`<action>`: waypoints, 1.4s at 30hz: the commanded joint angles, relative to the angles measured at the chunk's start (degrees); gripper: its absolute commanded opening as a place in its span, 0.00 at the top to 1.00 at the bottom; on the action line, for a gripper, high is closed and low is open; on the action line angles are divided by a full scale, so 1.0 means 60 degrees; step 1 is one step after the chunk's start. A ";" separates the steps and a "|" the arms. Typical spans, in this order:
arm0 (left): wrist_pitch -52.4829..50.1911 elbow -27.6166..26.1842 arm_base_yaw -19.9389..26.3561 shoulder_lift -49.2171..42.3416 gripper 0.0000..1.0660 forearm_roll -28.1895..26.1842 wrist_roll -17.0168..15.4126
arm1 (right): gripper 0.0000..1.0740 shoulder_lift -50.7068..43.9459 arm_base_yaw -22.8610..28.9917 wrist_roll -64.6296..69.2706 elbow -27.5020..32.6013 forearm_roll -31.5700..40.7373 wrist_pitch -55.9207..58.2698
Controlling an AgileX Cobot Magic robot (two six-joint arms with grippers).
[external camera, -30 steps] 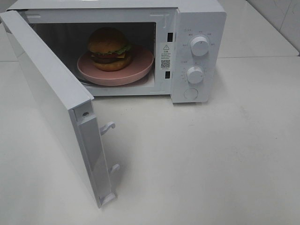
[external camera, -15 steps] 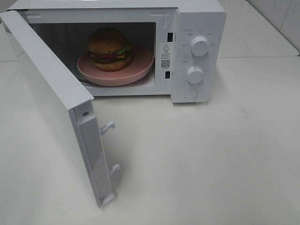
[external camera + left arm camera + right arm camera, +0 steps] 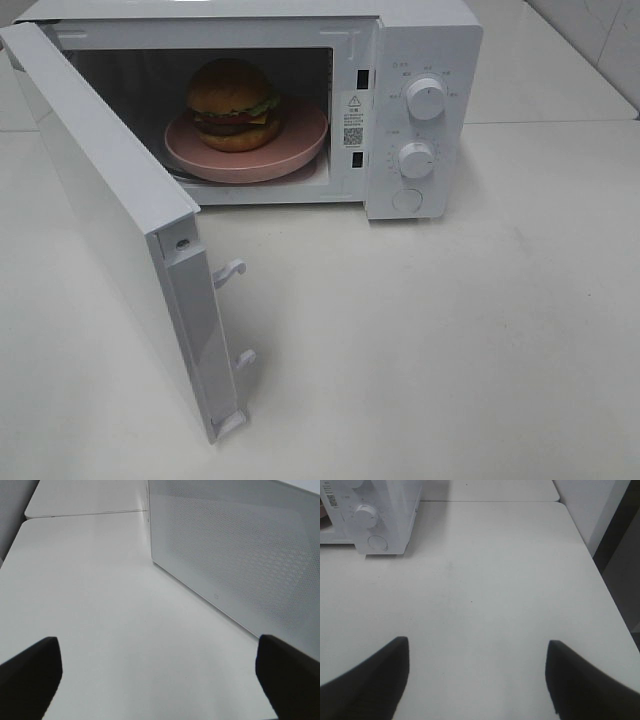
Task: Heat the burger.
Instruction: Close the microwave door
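Note:
The burger [image 3: 233, 103], with a golden-brown bun, sits on a round pink plate [image 3: 300, 140] inside the white microwave [image 3: 425, 40]. The microwave's door [image 3: 110, 200] stands wide open, swung out toward the front left. Neither arm shows in the exterior high view. In the left wrist view my left gripper [image 3: 157, 677] is open with nothing between its dark fingers [image 3: 30, 672], facing the door's perforated outer side [image 3: 240, 565]. In the right wrist view my right gripper [image 3: 475, 680] is open and empty above the bare table, the microwave's control panel [image 3: 370, 515] far off.
Two white knobs [image 3: 427, 98] and a round button [image 3: 406, 200] sit on the microwave's right panel. Two latch hooks [image 3: 232, 270] stick out from the door's free edge. The white table [image 3: 450, 340] ends at an edge [image 3: 592, 555] on the right.

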 commanded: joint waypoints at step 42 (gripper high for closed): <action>-0.0048 0.0019 -0.0038 -0.0162 0.08 -0.0019 -0.0029 | 0.32 -0.0258 -0.0153 0.0115 0.0038 -0.0057 -0.0057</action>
